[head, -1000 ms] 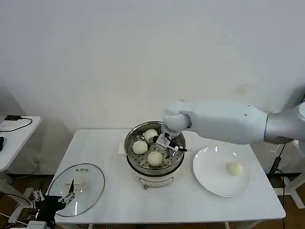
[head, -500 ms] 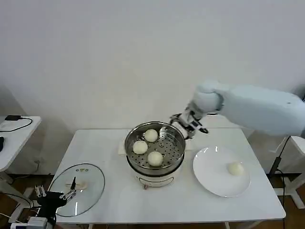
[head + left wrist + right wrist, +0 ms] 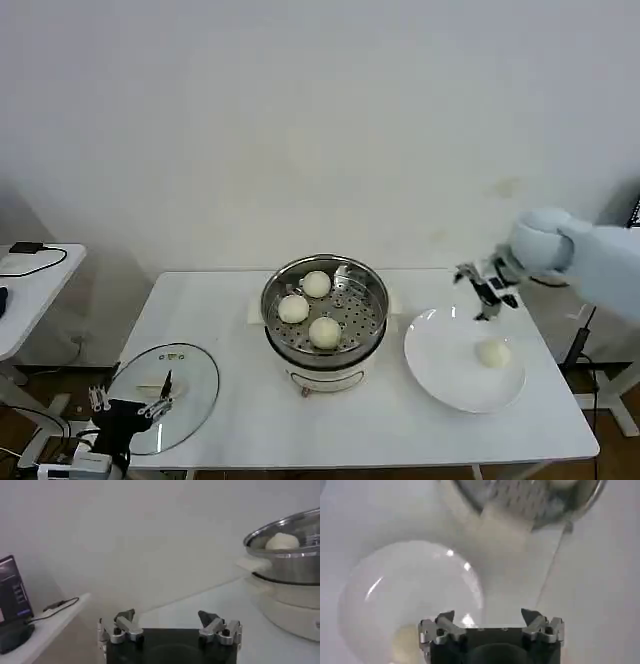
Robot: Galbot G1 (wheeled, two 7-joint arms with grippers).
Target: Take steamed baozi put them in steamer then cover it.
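Right gripper (image 3: 487, 291) now over plate (image 3: 440, 375) — white table (image 3: 300, 420)

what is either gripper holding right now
Nothing: the right gripper is open above the round white plate; the left gripper is open beside the table.

A plain white wall (image 3: 300, 110) fills the back of the room, evenly lit, with a faint smudge at its right. The white tabletop (image 3: 240, 400) stands against it. A second white side table (image 3: 25, 285) sits to the left, carrying a black cable (image 3: 35, 255). Brown floor (image 3: 20, 425) shows below.
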